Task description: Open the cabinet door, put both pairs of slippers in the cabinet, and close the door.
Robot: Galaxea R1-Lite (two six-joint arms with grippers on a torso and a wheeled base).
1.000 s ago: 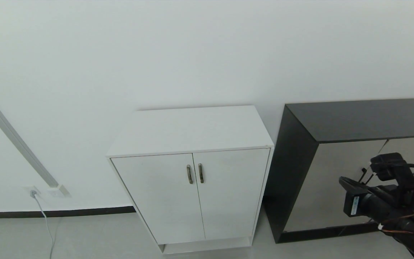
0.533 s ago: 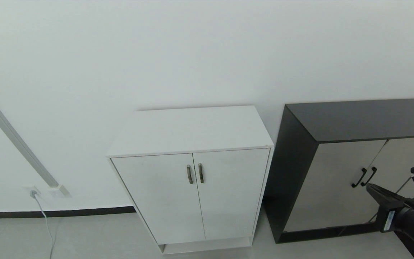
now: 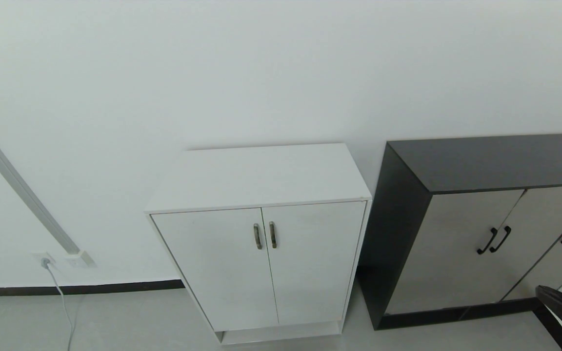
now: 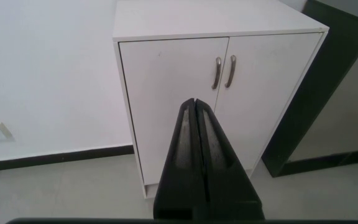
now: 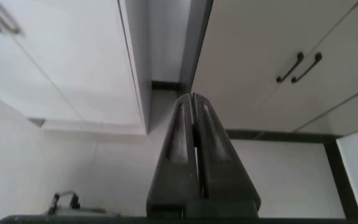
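My left claw is pinched shut on nothing, and the white cabinet sits closed dead ahead of it. Right claw is clamped empty too, dark cabinet just beyond its tip.

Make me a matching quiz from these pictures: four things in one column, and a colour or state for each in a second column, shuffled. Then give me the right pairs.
Column one
1. white cabinet
2. dark cabinet
3. left pincer
4. cable

Column two
A. plugged into the wall socket
B. black top and side
C. shut, holding nothing
D. white all over

Right pairs: 1-D, 2-B, 3-C, 4-A
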